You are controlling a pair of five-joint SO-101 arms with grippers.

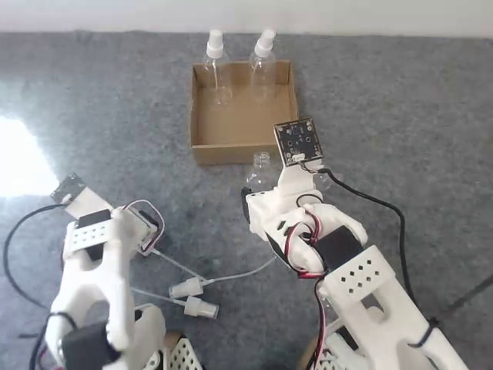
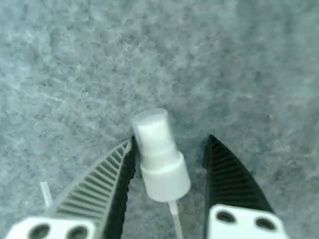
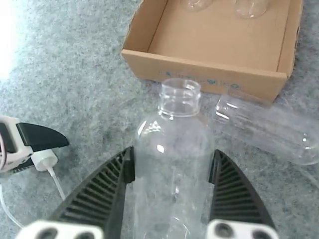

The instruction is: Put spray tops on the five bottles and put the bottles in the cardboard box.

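Fingers (image 3: 99,194) of the right gripper (image 3: 172,155) press on both sides of an uncapped bottle (image 3: 174,124), gripping it with its open neck pointing at the cardboard box (image 1: 231,153), just short of the box wall that faces the arms. Beside it, a second bare bottle (image 3: 264,124) lies on its side close along that same wall, its closed base toward the held one. The left gripper (image 2: 169,141) sits farther from the box, off its left front corner, with its jaws partly spread around a white spray top (image 2: 160,159). One finger (image 2: 112,179) touches the top's collar, while a gap shows at the other, and the thin dip tube runs back between them. Inside the box, two capped bottles (image 1: 214,58) stand upright side by side against the far wall. Two loose spray tops (image 1: 187,289) lie on the grey table (image 1: 400,100), farther from the box than either gripper, between the two arms.
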